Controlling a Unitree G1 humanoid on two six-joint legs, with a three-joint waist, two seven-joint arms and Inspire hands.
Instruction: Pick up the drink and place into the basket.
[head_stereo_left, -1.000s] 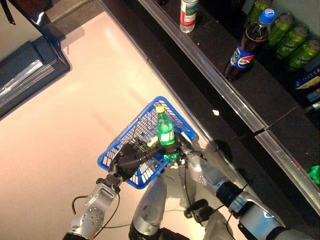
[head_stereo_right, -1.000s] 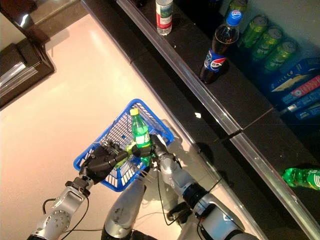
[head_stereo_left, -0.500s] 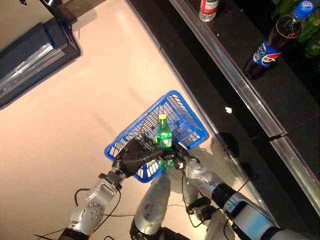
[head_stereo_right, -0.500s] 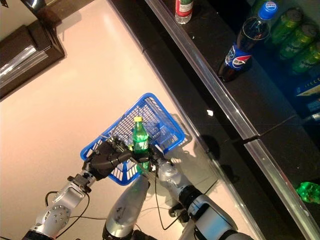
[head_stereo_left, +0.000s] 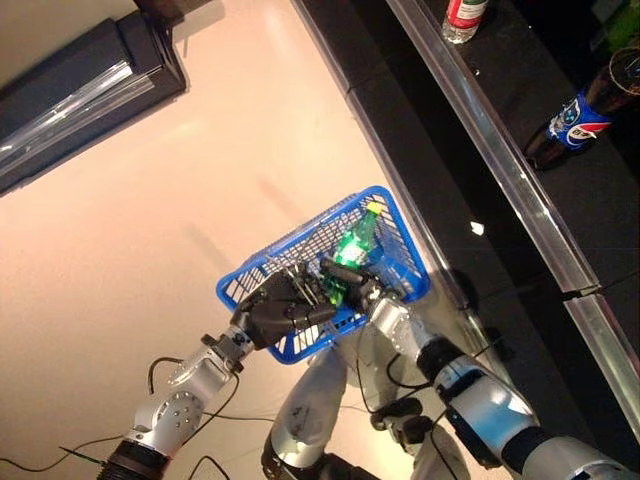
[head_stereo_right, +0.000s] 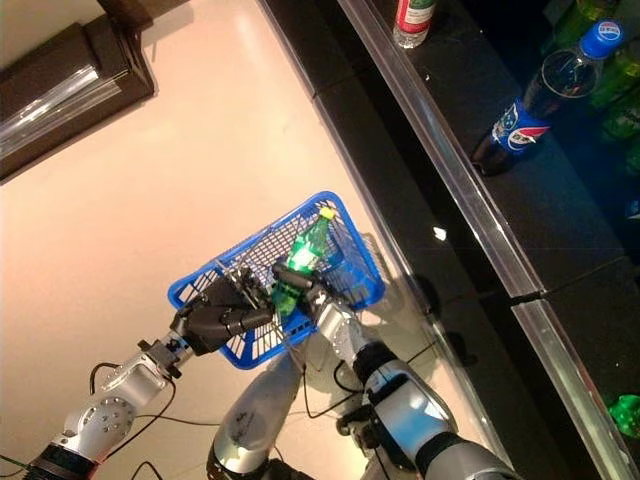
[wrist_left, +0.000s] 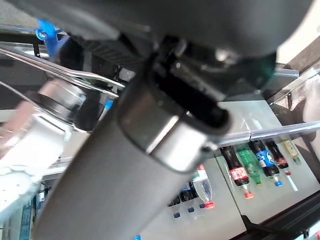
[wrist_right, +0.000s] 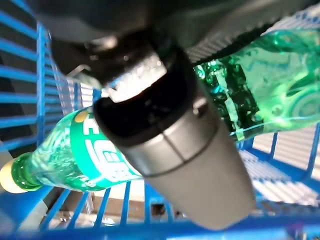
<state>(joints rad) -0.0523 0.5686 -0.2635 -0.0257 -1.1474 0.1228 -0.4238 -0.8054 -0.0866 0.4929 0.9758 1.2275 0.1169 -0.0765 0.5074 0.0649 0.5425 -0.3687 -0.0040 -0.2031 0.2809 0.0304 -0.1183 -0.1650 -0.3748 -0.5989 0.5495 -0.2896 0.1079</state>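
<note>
The blue basket (head_stereo_left: 404, 262) hangs in front of me above the pale floor, and my left hand (head_stereo_left: 283, 311) is shut on its thin wire handles (wrist_left: 75, 75). A green drink bottle (head_stereo_left: 353, 245) with a yellow cap lies tilted inside the basket, cap pointing away from me. My right hand (head_stereo_left: 352, 290) reaches into the basket and is still curled round the bottle's lower part. In the right wrist view the bottle (wrist_right: 92, 157) lies against the blue mesh (wrist_right: 30, 75) with a finger (wrist_right: 170, 145) across it.
A black counter with a metal rail (head_stereo_left: 505, 160) runs along the right. On it stand a cola bottle (head_stereo_left: 575, 110), a clear bottle with a red label (head_stereo_left: 460, 15) and green cans (head_stereo_right: 620, 90). A dark cabinet (head_stereo_left: 80, 80) stands at the far left.
The bottle went from upright above the basket to tilted down inside it, my right hand turning with it. The camera has shifted, so the counter sits further right.
</note>
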